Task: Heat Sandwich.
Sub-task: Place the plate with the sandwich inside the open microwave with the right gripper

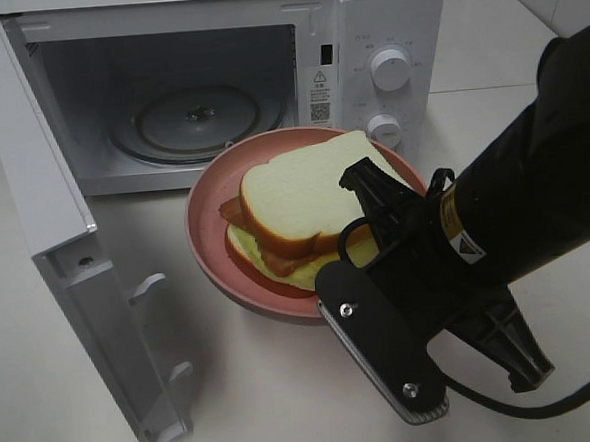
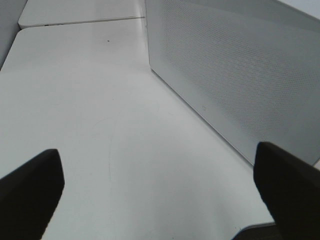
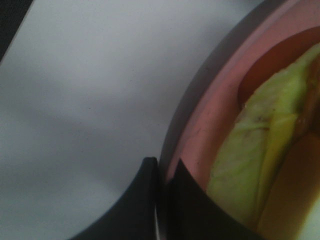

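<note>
The sandwich (image 1: 303, 195), white bread with lettuce and reddish filling, lies on a round pink plate (image 1: 208, 236) just in front of the open microwave (image 1: 384, 35). My right gripper (image 1: 329, 284) is shut on the plate's near rim. The right wrist view shows its fingertips (image 3: 161, 167) pinching the pink rim (image 3: 200, 125), with lettuce of the sandwich (image 3: 250, 165) beside them. My left gripper (image 2: 157, 157) stands wide open over bare table beside the microwave's perforated side wall (image 2: 235, 75), holding nothing. It is out of the exterior high view.
The microwave door (image 1: 43, 196) is swung fully open to the left, reaching toward the table's front. A glass turntable (image 1: 193, 117) lies inside the cavity. Two knobs (image 1: 390, 67) sit on the right panel. The right arm (image 1: 534, 196) fills the lower right.
</note>
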You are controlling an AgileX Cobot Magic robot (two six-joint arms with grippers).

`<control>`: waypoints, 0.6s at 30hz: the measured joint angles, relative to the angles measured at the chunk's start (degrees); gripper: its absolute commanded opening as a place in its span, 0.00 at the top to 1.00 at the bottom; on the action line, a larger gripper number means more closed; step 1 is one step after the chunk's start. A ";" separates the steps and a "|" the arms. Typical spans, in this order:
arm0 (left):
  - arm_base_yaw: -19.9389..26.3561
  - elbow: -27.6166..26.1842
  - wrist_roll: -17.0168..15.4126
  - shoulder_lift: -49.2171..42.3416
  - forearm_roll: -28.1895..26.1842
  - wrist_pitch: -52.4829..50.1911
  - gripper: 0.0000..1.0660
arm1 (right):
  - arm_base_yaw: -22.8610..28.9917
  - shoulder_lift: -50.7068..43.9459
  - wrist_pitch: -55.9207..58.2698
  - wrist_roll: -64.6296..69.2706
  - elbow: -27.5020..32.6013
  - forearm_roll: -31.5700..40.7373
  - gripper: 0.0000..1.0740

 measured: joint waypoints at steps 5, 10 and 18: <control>0.00 0.00 0.00 0.00 0.00 0.00 0.08 | -0.40 1.03 0.00 -3.55 -0.40 0.29 1.00; 0.00 0.00 0.00 0.00 0.00 0.00 0.08 | -3.09 2.92 -0.11 -7.56 -1.78 2.23 1.00; 0.00 0.00 0.00 0.00 0.00 0.00 0.08 | -4.98 4.76 -0.06 -17.30 -4.58 8.08 1.00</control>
